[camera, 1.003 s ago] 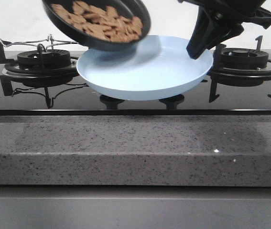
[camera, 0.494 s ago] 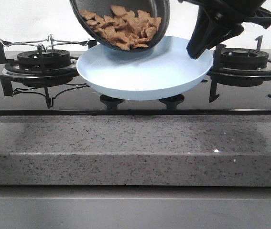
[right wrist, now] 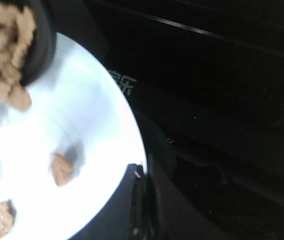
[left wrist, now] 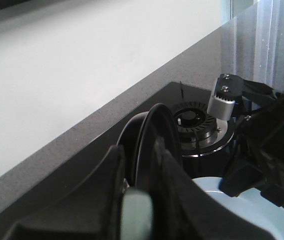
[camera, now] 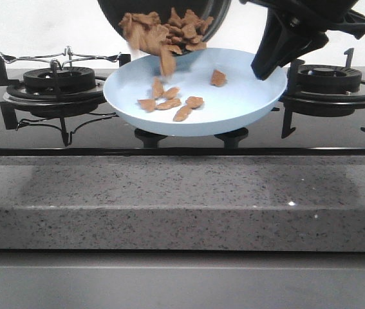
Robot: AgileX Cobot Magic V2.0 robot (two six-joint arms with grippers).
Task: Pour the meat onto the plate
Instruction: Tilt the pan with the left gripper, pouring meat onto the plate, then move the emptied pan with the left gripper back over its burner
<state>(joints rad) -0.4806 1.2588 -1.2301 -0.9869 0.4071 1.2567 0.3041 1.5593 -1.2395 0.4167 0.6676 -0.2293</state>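
The pale blue plate (camera: 246, 96) hangs tilted over the middle of the stove. My right gripper (camera: 267, 69) is shut on its right rim, as the right wrist view shows (right wrist: 143, 170). The black frying pan (camera: 108, 9) is tipped steeply above the plate's back left. The meat (camera: 163, 32) spills from its lip; several pieces (camera: 169, 103) lie on the plate, and some are blurred in mid-fall. My left gripper (left wrist: 137, 150) is shut on the pan's pale handle (left wrist: 136, 215). The right wrist view shows the plate (right wrist: 96, 125), the pan's lip (right wrist: 41, 40) and a loose piece (right wrist: 61, 169).
A gas burner with a wire stand (camera: 56, 80) sits left of the plate and another burner (camera: 330, 80) sits right of it. Two stove knobs (camera: 150, 136) are below the plate. The speckled grey counter edge (camera: 182, 199) runs across the front.
The pan has moved right and tipped more steeply. Meat now slides off its lip, and several pieces have landed on the plate. The right gripper and plate have stayed still.
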